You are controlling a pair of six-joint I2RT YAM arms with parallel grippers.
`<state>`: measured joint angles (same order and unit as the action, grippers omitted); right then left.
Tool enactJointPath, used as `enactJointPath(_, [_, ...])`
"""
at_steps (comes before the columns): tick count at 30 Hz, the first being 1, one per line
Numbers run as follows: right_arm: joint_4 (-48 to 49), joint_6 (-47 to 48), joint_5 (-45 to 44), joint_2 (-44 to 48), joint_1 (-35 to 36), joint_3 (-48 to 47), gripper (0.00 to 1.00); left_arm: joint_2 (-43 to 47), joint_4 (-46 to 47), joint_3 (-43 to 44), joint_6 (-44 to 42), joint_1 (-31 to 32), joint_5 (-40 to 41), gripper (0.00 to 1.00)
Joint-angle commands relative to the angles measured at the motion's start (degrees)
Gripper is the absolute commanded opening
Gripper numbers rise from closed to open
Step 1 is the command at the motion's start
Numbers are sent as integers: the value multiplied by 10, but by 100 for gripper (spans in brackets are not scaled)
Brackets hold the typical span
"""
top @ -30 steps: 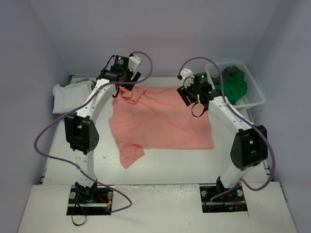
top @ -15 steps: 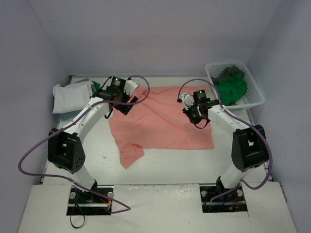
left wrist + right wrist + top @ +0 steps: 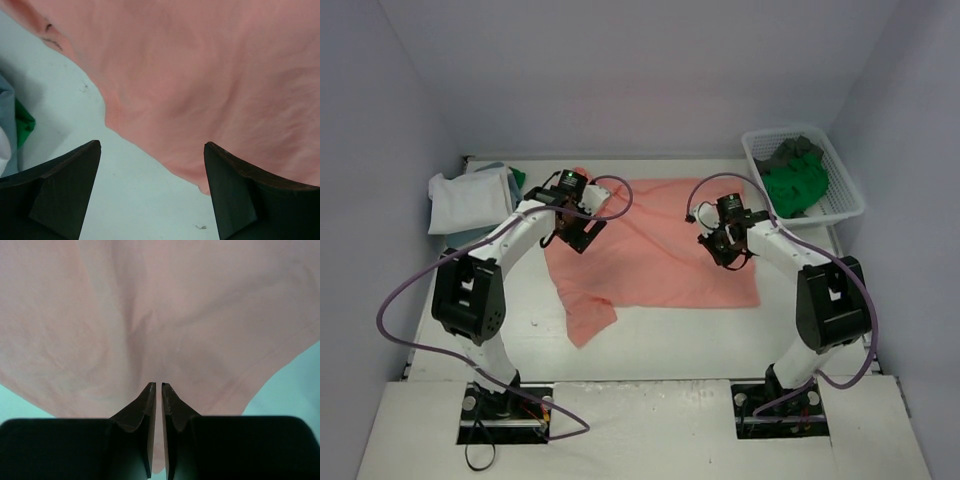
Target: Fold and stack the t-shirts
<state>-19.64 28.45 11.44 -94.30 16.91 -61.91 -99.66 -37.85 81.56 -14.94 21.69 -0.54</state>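
A salmon pink t-shirt point(image 3: 650, 250) lies spread flat in the middle of the table. My left gripper point(image 3: 572, 235) hovers low over its left edge with the jaws wide open. In the left wrist view the left gripper point(image 3: 152, 145) straddles the pink t-shirt's point(image 3: 200, 75) hem and bare table, holding nothing. My right gripper point(image 3: 725, 250) is just above the shirt's right part. In the right wrist view the right gripper point(image 3: 158, 385) is shut, and the pink t-shirt point(image 3: 150, 300) lies below its tips.
A white mesh basket point(image 3: 850, 195) at the back right holds a green t-shirt point(image 3: 795, 185) and a dark grey one point(image 3: 795, 150). A pile of white and light blue t-shirts point(image 3: 470, 200) sits at the back left, with a green edge point(image 3: 518, 178) showing.
Both arms came forward and down over the pink t-shirt. The right gripper went from open to shut above the cloth. The left gripper stayed open.
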Motion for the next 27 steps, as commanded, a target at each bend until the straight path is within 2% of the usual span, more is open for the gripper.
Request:
enactJointPath(1, [-26,11,-26,-8,-2,12,6,-13,-42,41,-10,-2,-26,78])
enactJointPath(8, [-29,11,-30,-23,-3,32,1,-48,-93,48,-11,-1,-44,78])
enactJointPath(27, [-38,2,-28,20,-4,91,0,-179,-236,89,-25,-2,-74,78])
